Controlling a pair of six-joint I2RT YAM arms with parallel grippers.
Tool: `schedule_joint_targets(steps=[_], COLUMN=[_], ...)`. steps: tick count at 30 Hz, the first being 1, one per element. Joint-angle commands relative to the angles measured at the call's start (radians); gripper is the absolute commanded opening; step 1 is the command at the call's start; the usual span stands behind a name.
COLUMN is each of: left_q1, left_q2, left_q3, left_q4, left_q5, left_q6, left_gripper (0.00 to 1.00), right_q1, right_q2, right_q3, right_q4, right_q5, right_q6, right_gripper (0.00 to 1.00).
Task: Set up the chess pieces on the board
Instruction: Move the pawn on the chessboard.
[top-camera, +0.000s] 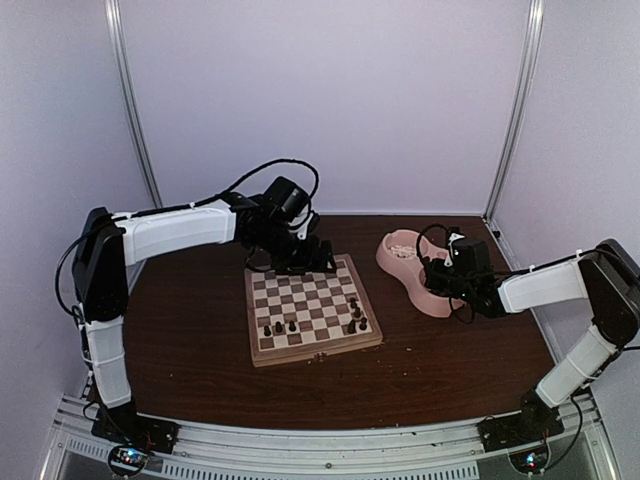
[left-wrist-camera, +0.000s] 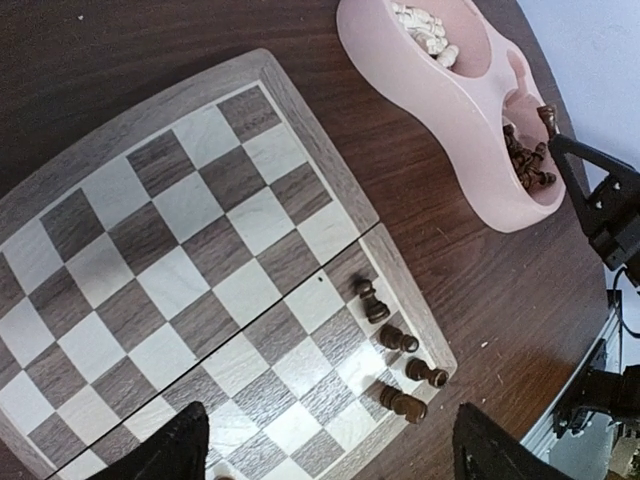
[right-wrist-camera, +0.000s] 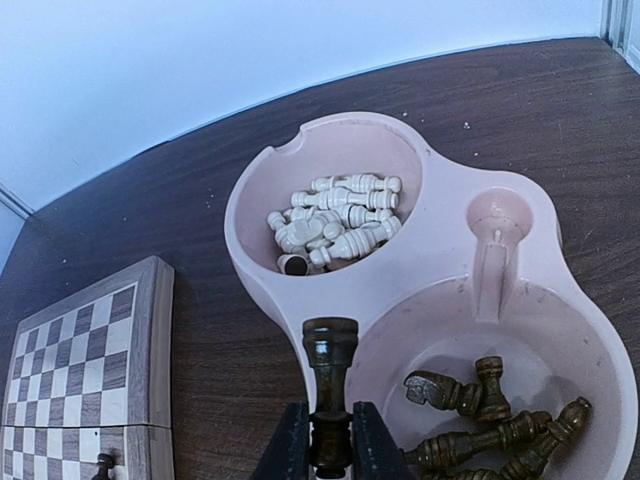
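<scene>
Over the pink bowl (right-wrist-camera: 250, 240), at three o'clock from the board (top-camera: 310, 295), the right gripper (right-wrist-camera: 330, 440) clamps a dark chess piece (right-wrist-camera: 331, 365) by its head end, base up between the jaws. It is turned brown wood with a wide, flat base. Loose dark pieces (right-wrist-camera: 500, 425) lie at four o'clock of it and cream pieces (right-wrist-camera: 340, 215) at twelve. The left gripper (left-wrist-camera: 330, 450) hangs spread wide over the board's twelve o'clock edge, grasping nothing.

The board (top-camera: 305, 295) lies mid-bench (top-camera: 200, 340); the double bowl (top-camera: 435, 300) sits to its right, apart; chess pieces (top-camera: 292, 326) stand near the board's two near corners; others lie in both bowl compartments; a held piece (right-wrist-camera: 330, 345) stands in the right end effector (right-wrist-camera: 330, 430), above the bowl's rim.
</scene>
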Motion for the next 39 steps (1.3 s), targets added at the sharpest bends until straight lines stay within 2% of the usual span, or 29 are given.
schedule_joint_targets(steps=[1,7,11,15,23,29,33,39], left_q1=[-0.035,-0.092,-0.100,-0.104,-0.128,-0.139,-0.149,-0.155], left_q2=[0.116,0.266,0.317,0.378,0.513,0.547,0.577,0.580], left_q3=[0.128,0.346,0.400,0.463,0.662,0.690,0.731,0.714], left_q4=[-0.068,-0.189,-0.190,-0.197,-0.369,-0.373,-0.373,-0.381], left_q5=[0.000,-0.143,-0.165,-0.148,-0.269,-0.305,-0.277,-0.264], left_q6=[-0.086,-0.137,-0.167,-0.165,-0.121,-0.119,-0.112,-0.111], left_gripper=[0.83,0.80,0.74,0.63,0.60,0.52,0.51,0.52], right_q1=[-0.008,-0.008,-0.008,-0.008,-0.008,-0.008,-0.008,-0.007], right_q2=[-0.010,-0.024,-0.031,-0.036,-0.059,-0.062,-0.065,-0.064], right_q3=[-0.007,-0.011,-0.011,-0.012,-0.018,-0.016,-0.016,-0.012], right_q4=[0.017,0.016,0.015,0.017,0.005,-0.004,-0.006,-0.009], right_q5=[-0.002,0.006,0.009,0.009,0.026,0.032,0.037,0.039], right_q6=[0.009,0.007,0.004,0.003,-0.010,-0.015,-0.017,-0.018], right_gripper=[0.00,0.00,0.00,0.00,0.00,0.00,0.00,0.00])
